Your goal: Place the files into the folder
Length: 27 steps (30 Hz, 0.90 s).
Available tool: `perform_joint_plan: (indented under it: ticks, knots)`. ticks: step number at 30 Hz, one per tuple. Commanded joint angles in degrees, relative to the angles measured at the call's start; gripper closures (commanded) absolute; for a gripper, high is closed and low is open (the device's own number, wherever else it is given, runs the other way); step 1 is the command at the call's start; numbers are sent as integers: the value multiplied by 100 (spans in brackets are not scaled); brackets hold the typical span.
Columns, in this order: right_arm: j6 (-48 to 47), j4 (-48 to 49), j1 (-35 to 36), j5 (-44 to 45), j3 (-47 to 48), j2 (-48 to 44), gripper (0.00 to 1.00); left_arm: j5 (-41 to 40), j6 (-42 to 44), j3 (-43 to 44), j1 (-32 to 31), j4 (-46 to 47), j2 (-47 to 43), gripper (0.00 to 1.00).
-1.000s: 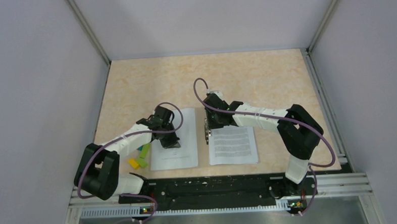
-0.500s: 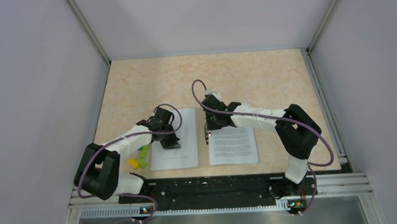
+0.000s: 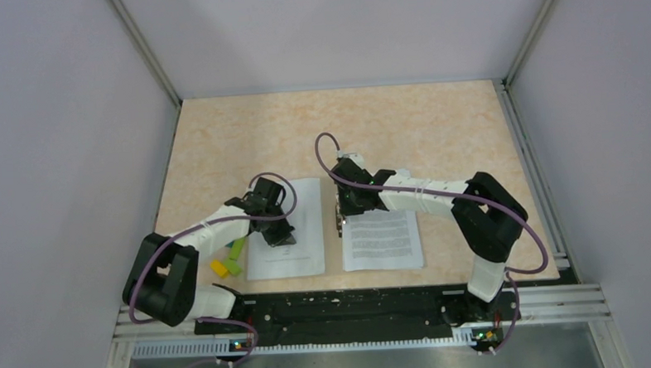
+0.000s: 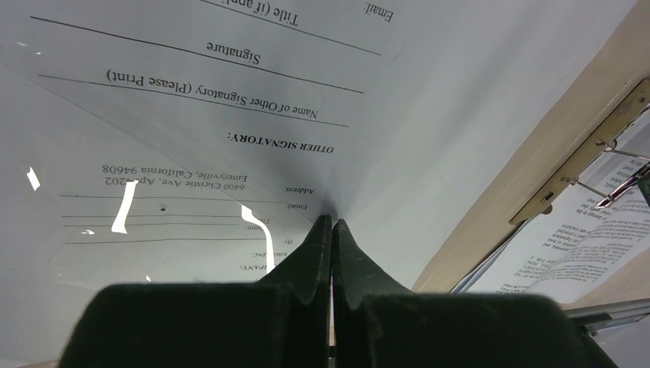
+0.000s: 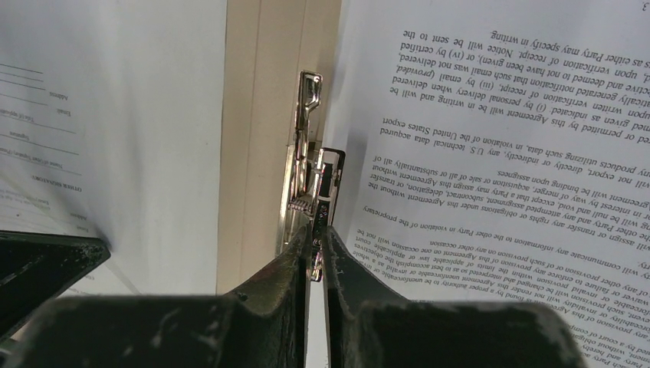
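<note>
Right wrist view shows your right claw nearly together, clamped on the wire lever of the metal clip. The clip sits on the clear plastic folder, whose bare strip runs just left of that claw. One printed sheet of the files lies just to the claw's right, and another lies past the strip on its left. Your left claw has its fingers pressed together, tips against that other sheet, which creases toward them. You cannot tell whether paper is pinched between them. Beyond both claws, the folder rests on the table, and coloured blocks lie beside the left arm.
</note>
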Motion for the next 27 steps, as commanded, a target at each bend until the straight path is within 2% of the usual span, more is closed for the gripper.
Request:
perform_joint_plan:
  ticks: [1,27]
  knots:
    - [92,-11,130,-14,-170,-186,91,-179,-186,-71,17,59,168,100]
    - [253,277,269,40,-588,-367,91,-119,-369,-73,12,159,341,100]
